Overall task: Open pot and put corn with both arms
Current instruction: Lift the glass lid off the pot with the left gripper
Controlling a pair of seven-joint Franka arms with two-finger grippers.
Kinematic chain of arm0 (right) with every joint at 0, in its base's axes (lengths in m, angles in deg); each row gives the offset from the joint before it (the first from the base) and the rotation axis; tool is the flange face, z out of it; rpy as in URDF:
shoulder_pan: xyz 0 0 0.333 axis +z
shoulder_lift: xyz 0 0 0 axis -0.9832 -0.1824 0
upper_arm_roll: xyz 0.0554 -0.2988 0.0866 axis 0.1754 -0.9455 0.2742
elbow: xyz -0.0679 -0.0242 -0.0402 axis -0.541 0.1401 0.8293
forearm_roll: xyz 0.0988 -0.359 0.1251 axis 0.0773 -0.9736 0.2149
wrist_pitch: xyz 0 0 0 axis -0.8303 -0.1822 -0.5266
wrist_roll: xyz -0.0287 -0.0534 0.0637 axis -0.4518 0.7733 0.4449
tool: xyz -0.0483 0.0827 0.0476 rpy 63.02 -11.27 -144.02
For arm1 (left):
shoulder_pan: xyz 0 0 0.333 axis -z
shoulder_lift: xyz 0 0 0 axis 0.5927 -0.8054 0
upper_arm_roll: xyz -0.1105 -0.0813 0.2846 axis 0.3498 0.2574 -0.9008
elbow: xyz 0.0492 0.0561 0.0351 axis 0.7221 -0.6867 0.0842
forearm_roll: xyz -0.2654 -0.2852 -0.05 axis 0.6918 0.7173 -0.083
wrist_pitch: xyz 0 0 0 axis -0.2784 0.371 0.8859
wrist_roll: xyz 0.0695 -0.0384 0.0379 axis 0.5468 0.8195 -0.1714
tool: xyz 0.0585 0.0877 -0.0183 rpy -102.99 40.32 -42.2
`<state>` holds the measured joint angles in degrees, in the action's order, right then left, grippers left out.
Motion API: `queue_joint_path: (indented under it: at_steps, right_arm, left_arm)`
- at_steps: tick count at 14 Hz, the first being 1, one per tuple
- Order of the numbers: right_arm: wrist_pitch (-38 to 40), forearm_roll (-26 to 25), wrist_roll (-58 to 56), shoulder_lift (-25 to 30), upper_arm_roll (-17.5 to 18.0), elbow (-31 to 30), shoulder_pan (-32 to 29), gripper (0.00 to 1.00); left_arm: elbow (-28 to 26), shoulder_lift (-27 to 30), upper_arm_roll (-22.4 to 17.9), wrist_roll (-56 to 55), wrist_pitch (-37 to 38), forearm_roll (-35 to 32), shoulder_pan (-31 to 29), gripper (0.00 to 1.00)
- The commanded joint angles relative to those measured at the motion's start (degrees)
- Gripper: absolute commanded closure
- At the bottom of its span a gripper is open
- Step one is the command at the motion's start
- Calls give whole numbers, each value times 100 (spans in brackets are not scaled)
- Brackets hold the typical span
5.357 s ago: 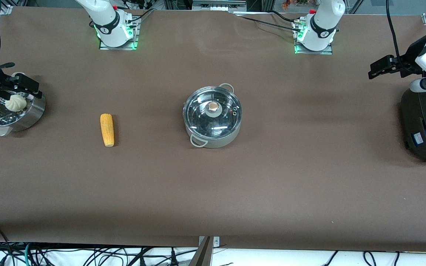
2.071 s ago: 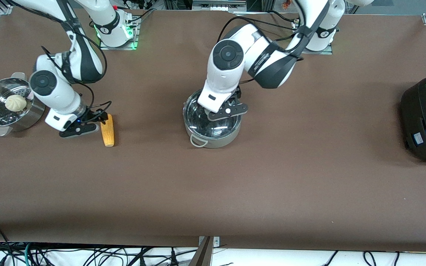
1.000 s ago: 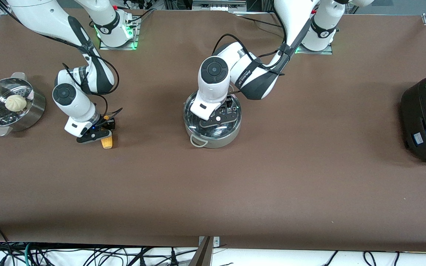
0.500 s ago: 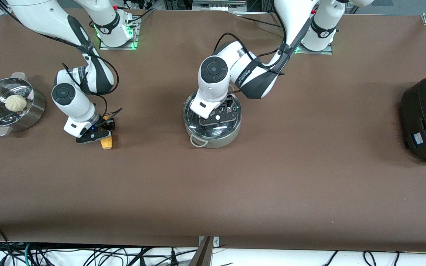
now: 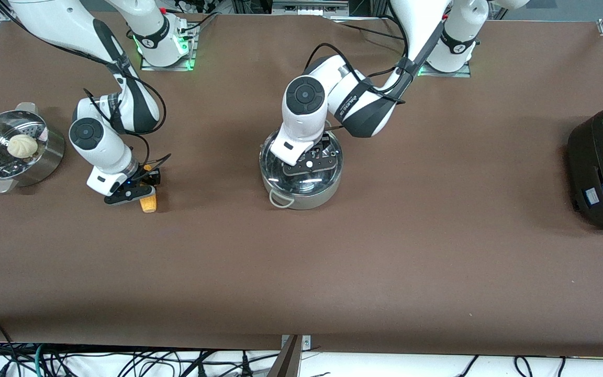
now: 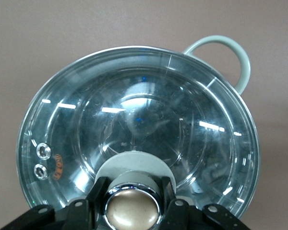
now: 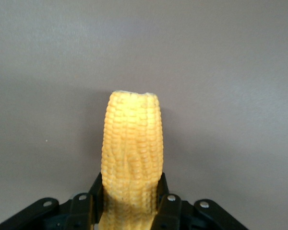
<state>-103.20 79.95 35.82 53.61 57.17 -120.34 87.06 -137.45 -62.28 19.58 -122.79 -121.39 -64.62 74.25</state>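
The pot [image 5: 301, 180] stands on the brown counter [image 5: 385, 251] about midway between the two arms' ends, its glass lid [image 6: 139, 129] seated on the rim, one pale loop handle [image 5: 279, 199] facing the front camera. The left pincer [image 5: 309, 159] sits directly over the lid's centre; in the left wrist view its two fingers [image 6: 100, 191] flank the tan knob [image 6: 132, 209] closely on both sides, closed narrow on the knob, with the lid's grey collar showing just above the knob. The lid shows two small vent holes [image 6: 42, 160] near its edge. The corn [image 5: 148, 201] lies toward the right arm's end of the counter, well apart from the pot, its free end pointing toward the front camera. The right pincer [image 5: 134, 189] is at the corn's upper portion; the right wrist view shows the cob [image 7: 132, 153] running out from between the black fingers [image 7: 93, 196], which press against it on either side, gripping it. Whether the corn rests on the counter or is raised cannot be told. A steel steamer bowl [image 5: 45, 157] with a white bun [image 5: 22, 145] inside sits at the right arm's end of the counter. A large black cooker [image 5: 602, 167] stands at the left arm's end.
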Motion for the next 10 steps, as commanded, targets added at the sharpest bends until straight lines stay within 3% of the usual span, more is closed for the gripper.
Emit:
queue_joint_path:
  at_steps: [1, 4, 7, 10]
  right_arm:
    - [1171, -63, -77, 228, 100, 614, -10, 92]
    - [3078, 120, -24, 220, 415, 1896, -10, 92]
    - [4232, 1373, 142, 185, 619, 2829, 52, 92]
    - [4481, 2289, 398, 158, 628, 3288, 420, 89]
  left_arm:
    - [-270, 839, 56, 77, 541, 142, -448, 100]
    - [-366, 1638, 56, 600, 972, 633, -1343, 100]
    - [-1374, 2395, 47, 2340, 1079, 670, -2266, 100]
    - [-2604, 2695, 3, 3799, 660, 609, -3031, 100]
